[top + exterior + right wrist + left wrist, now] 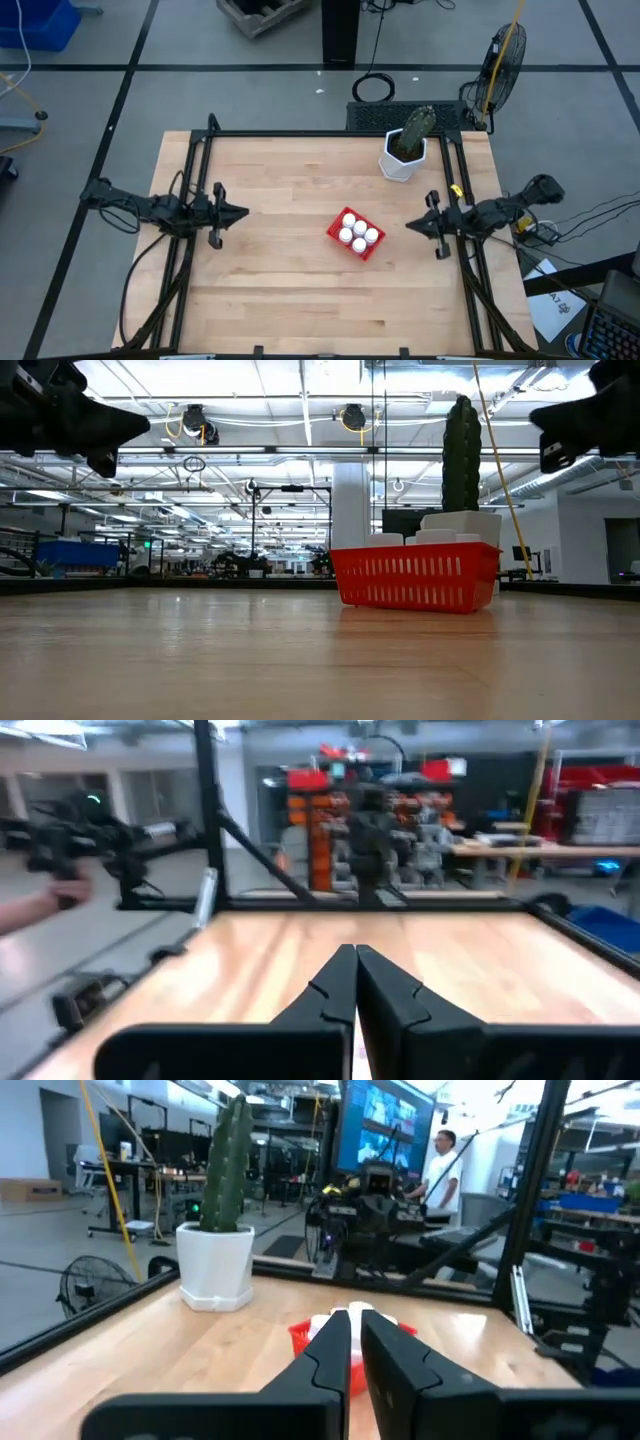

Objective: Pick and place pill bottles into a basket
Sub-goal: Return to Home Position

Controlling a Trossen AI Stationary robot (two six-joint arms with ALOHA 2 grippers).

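The red basket (356,234) stands on the table a little right of its middle, with several white pill bottles (358,233) upright inside it; their caps (435,537) show above its rim in the low view (415,577). My left gripper (243,212) is shut and empty above the table's left part, pointing toward the basket (300,1335). My right gripper (410,226) is shut and empty right of the basket, pointing toward the table's left.
A white pot (402,157) with a green cactus stands at the far right of the table, behind the basket. A person (443,1170) stands in the room beyond the table. A hand (40,905) shows at the edge of the right wrist view.
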